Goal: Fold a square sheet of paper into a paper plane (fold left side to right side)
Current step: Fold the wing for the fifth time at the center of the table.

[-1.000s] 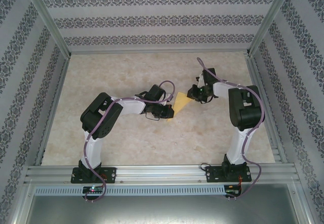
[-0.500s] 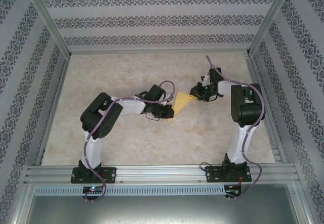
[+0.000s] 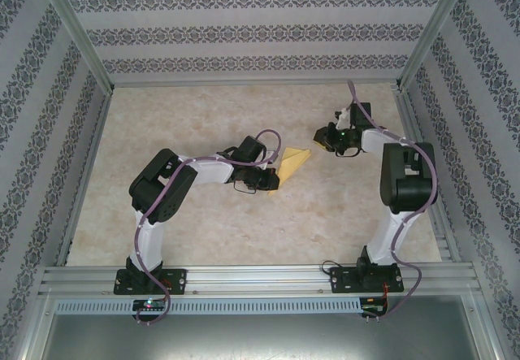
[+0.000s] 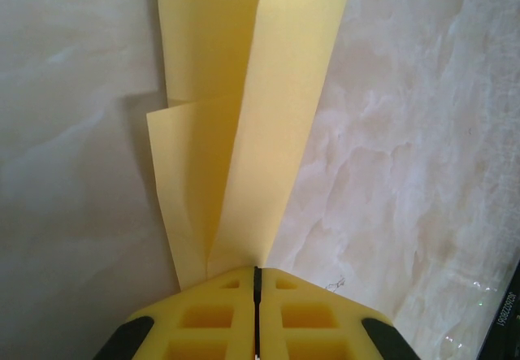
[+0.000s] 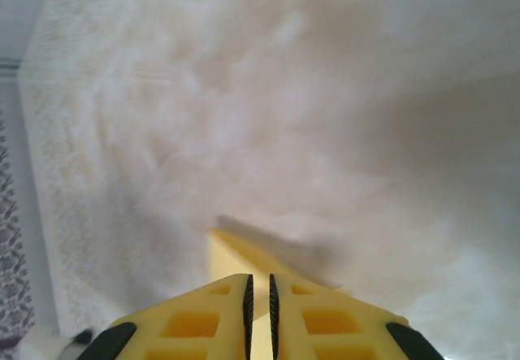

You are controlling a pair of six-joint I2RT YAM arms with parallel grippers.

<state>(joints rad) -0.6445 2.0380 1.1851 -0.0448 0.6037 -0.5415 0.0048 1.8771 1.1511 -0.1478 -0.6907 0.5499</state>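
From above, the yellow paper [image 3: 295, 162] lies folded into a slim pointed shape near the middle of the pale marbled surface [image 3: 203, 230], between the two arms. The left hand [image 3: 274, 183] is at its near end. The right hand [image 3: 323, 139] sits just off the far tip, apart from it. Walls [image 3: 244, 31] papered in bands of dark ornament close the space in.

The left wrist view gives the grip itself. The yellow fingers [image 4: 211, 315] are pressed together to a thin dark line, pinching the narrow end of the paper. It runs away from them in several long overlapping layers, with a stepped edge on the left. Small print runs along a dark part [image 4: 510, 311] at the lower right, too small to read.

The right wrist view is blurred. The fingers there are all but closed, with only a thin slit between them and nothing held in it. A yellow corner of the paper shows just beyond the tips.
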